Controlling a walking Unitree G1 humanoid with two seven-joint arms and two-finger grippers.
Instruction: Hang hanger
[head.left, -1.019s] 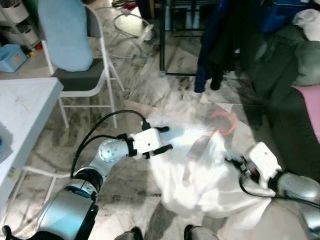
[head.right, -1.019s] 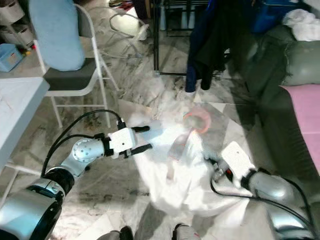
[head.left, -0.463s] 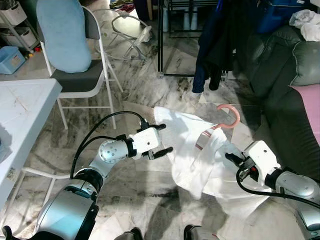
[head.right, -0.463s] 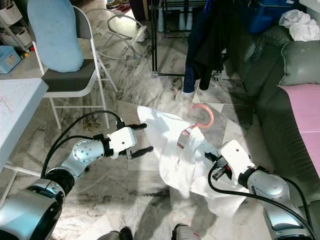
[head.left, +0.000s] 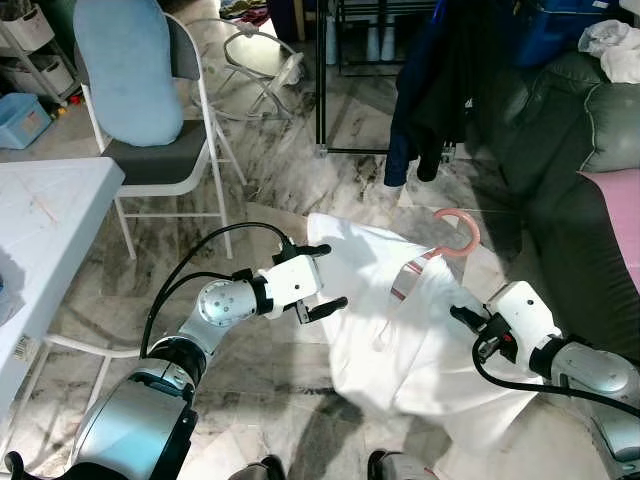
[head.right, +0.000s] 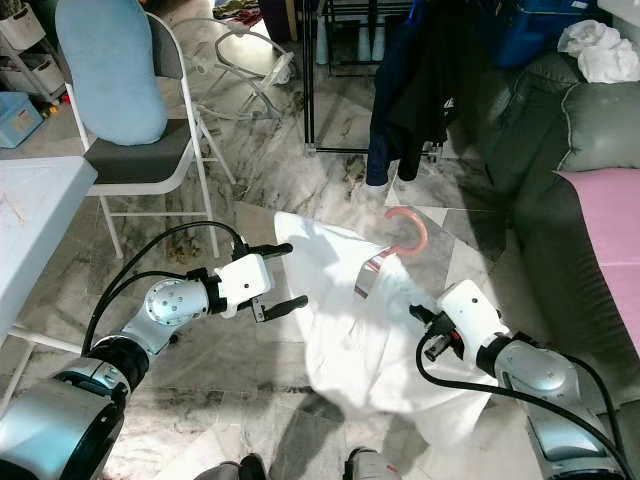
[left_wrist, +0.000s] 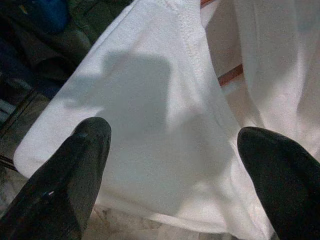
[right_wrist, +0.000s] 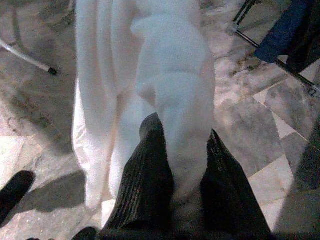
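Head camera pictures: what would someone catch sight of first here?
A white shirt on a pink hanger hangs in mid-air over the marble floor, pinched in the right gripper, whose jaws are shut on the cloth. The left gripper is at the shirt's other edge, jaws open. Behind stand a folding chair with a blue cushion and dark clothes on a rack.

folding chair (head.left: 165, 160), white table (head.left: 45, 215), dark sofa (head.left: 585, 150)
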